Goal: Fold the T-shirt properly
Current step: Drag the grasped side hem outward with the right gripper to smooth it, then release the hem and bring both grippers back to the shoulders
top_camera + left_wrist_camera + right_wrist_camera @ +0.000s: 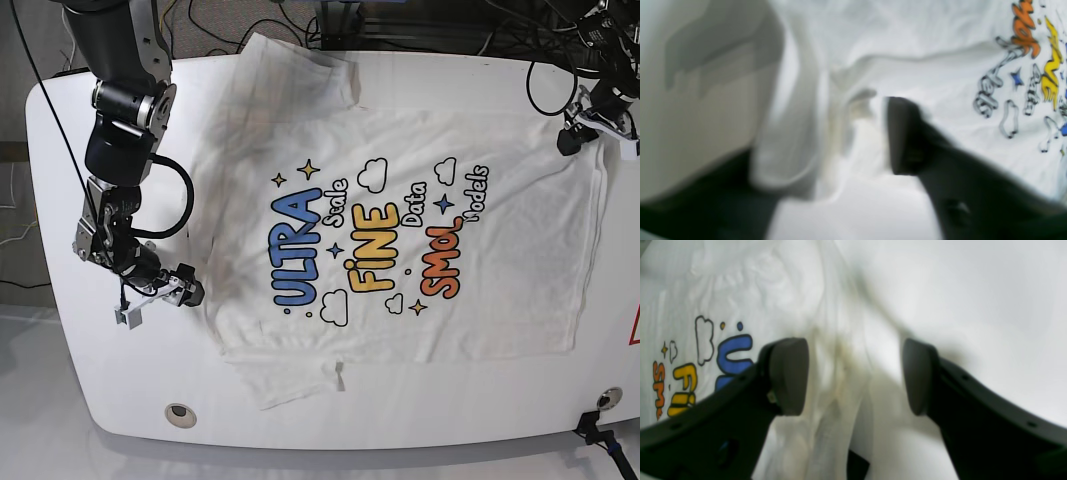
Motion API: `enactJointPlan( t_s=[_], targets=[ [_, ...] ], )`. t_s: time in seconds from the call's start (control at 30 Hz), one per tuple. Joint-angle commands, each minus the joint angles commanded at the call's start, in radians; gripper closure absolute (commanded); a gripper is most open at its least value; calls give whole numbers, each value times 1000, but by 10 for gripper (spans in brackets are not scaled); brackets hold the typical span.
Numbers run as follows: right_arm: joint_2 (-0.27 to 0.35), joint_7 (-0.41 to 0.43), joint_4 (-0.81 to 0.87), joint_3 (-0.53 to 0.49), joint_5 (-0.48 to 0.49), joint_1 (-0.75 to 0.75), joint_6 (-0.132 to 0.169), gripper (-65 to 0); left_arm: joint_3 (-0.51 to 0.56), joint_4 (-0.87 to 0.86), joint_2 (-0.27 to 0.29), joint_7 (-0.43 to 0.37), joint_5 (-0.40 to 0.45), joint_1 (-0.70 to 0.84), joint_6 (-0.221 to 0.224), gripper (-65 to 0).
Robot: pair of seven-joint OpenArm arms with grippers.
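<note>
On the left of the base view stands the right gripper (187, 288), low over the white table (60, 330), just beside the T-shirt's (500, 300) collar edge. Seen from its own wrist camera, its two dark pads (788, 376) are spread wide apart with a bunched ridge of white cloth lying between them; neither pad clearly touches the fabric.

The T-shirt lies spread flat, print side up, over the middle of the table, its blue "ULTRA" (297, 250), yellow "FINE" (368, 258) and orange "SMOL" (440, 262) running sideways. One sleeve reaches toward the far edge, the other lies crumpled at the near edge.

Far right, the left gripper (572, 140) sits at the shirt's hem corner. Its wrist camera is blurred: one dark finger (907, 140) presses against a raised fold of cloth, and I cannot tell whether it is clamped.
</note>
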Motion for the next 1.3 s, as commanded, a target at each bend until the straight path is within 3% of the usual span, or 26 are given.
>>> enactJointPlan(
  t_s=[0.07,0.17,0.37,0.5,0.63,0.8,0.9,1.03,1.1,1.23,1.3],
  targets=[
    [0,-2,0,0,0,0,3,-424,0,0,-5,15,0,-3,-3,-483],
    [-2,-5,2,0,0,0,3,-424,2,6,-20,72,-5,-21,-5,-521],
    [-2,-6,2,0,0,0,3,-424,-37,250,-15,275,-5,-21,-5,-524],
    [0,-25,5,0,2,0,5,-424,-92,376,-14,298,-5,25,-6,-524],
    [0,-92,20,0,9,2,8,-424,-92,387,-20,295,-5,21,-48,-522],
    [-9,-245,242,0,11,-35,89,-424,-21,457,-32,276,2,-32,-56,-522],
    [-32,-293,367,0,11,-66,132,-424,71,460,-34,181,3,-64,-56,-522],
    [-43,-293,419,-2,9,-89,138,-424,216,463,-32,61,97,-87,-56,-519],
    [-43,-295,419,-2,9,-97,138,-424,269,463,-32,11,146,-89,-56,-479],
    [-37,-322,427,-2,11,-130,143,-424,328,463,-32,-8,212,-89,-56,-360],
    [-35,-328,483,-2,11,-178,164,-424,331,463,-32,-8,224,-89,-56,-337]
  ],
)
